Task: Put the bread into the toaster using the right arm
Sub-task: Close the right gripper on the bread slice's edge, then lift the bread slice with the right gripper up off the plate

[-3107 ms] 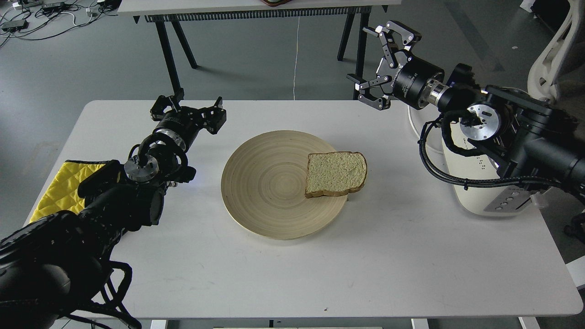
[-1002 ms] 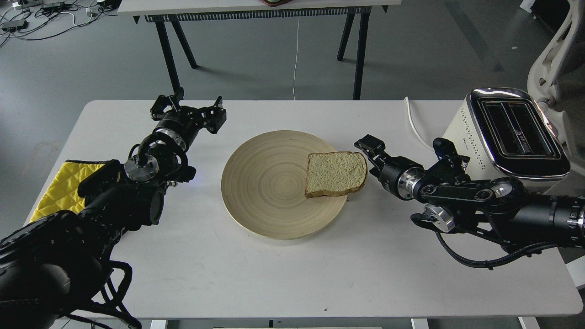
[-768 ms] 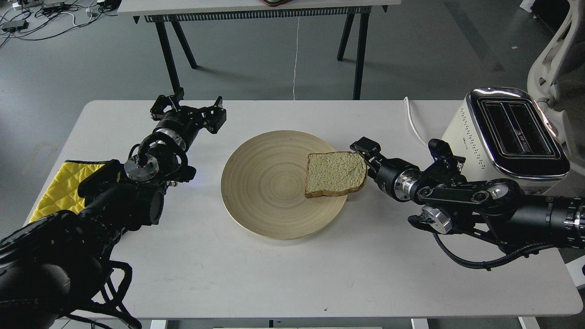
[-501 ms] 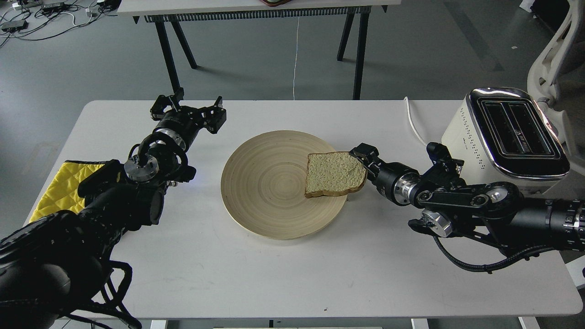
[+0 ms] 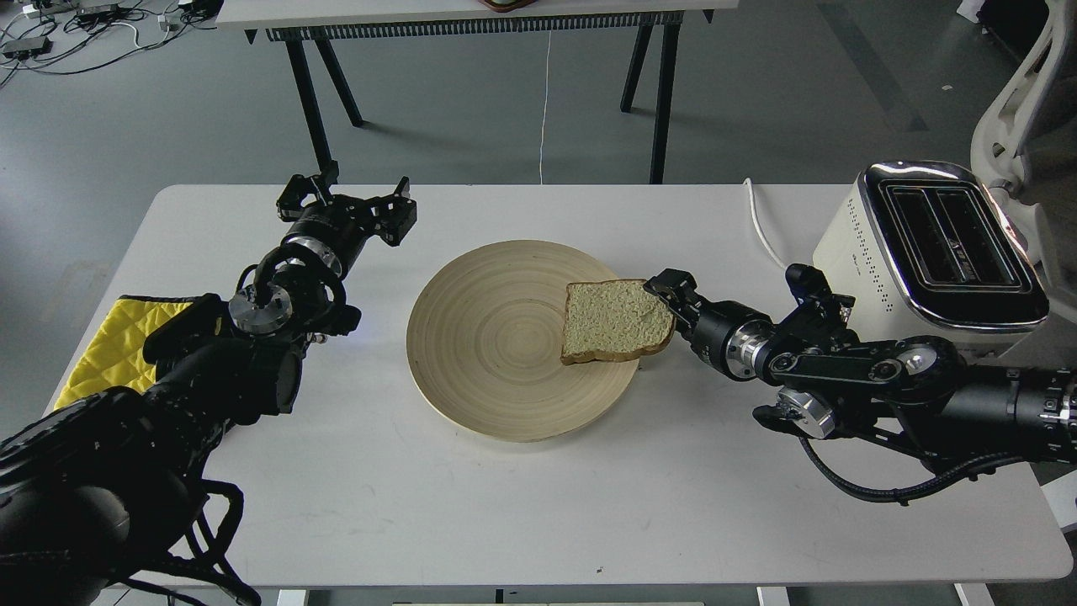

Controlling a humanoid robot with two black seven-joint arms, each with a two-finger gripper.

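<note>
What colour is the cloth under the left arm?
Bright yellow, with a quilted pattern; the cloth shows in the head view.

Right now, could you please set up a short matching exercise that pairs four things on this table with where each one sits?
Column one:
1. bread
2. toaster
3. wooden plate
4. yellow cloth

Column two:
A. at the table's left edge, partly under the left arm
B. at the far right of the table, slots facing up
C. in the middle of the table
D. lying on the plate's right rim, at the right gripper

Pairs: 1-D, 2-B, 3-C, 4-A
</note>
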